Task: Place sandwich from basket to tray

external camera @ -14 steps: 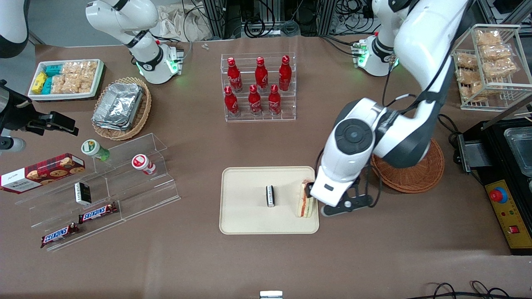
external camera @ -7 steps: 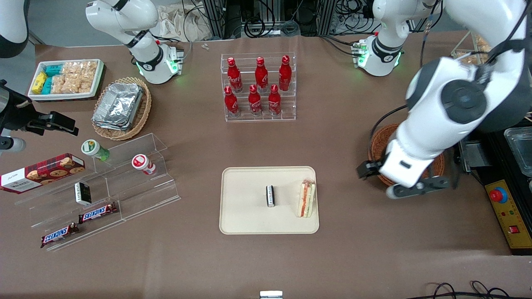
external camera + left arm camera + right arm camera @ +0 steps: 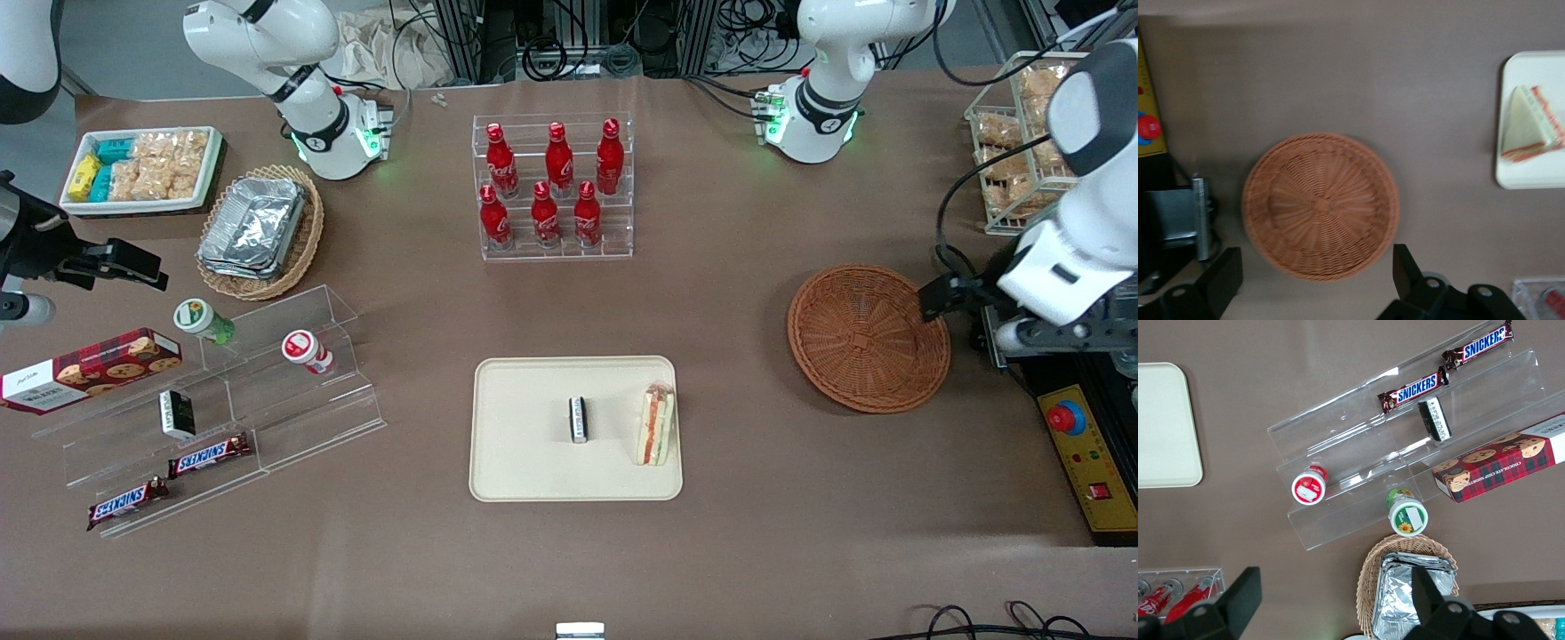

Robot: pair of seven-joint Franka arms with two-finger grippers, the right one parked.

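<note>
Front view: sandwich (image 3: 657,425) lies on its side on the tray (image 3: 524,462), at the edge nearest the basket (image 3: 868,338), beside a small dark packet (image 3: 579,419), so the drop looks done. My gripper (image 3: 1317,283) hangs above the empty basket toward my end of the table, fingers apart, holding nothing, clear of the tray.

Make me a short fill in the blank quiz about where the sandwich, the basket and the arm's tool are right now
1. The sandwich lies on the ____.
2. The wicker basket now holds ____.
3. The tool hangs above the basket with its fingers ____.
4. On the tray, the sandwich lies beside a small black and white ____.

Missing words: tray; nothing; open; packet
</note>
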